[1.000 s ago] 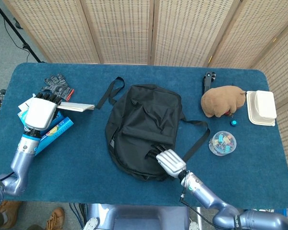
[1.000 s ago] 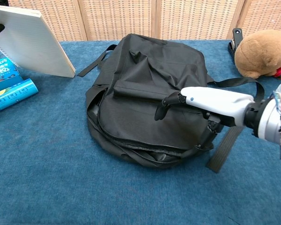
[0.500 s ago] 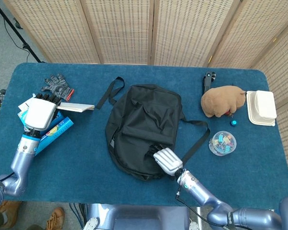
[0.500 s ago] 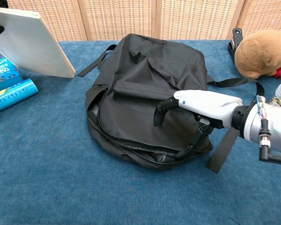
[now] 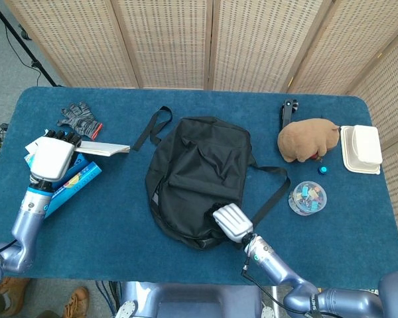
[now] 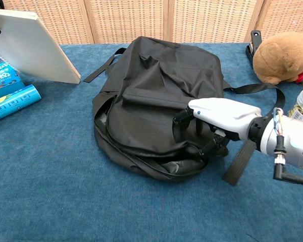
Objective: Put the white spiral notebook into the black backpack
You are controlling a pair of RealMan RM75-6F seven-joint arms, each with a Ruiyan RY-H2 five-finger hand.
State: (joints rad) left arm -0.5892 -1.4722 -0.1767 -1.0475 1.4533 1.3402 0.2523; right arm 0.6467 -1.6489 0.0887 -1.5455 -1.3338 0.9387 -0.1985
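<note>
Your left hand (image 5: 51, 158) grips the stiff, light notebook (image 6: 33, 46); your right hand (image 6: 219, 115) pinches the backpack's (image 6: 161, 96) limp flap.

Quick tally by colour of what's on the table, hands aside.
Black: 2, backpack, clip-like tool
White: 2, spiral notebook, lidded box
Blue: 3, carton, tube, small round item
Brown: 1, plush toy
Grey: 1, gloves
Clear: 1, tub
Total: 10

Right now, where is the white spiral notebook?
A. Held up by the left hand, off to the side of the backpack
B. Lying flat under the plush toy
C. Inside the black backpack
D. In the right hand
A: the left hand holds the white spiral notebook tilted up, apart from the black backpack, while the right hand rests on the bag's near edge.
</note>
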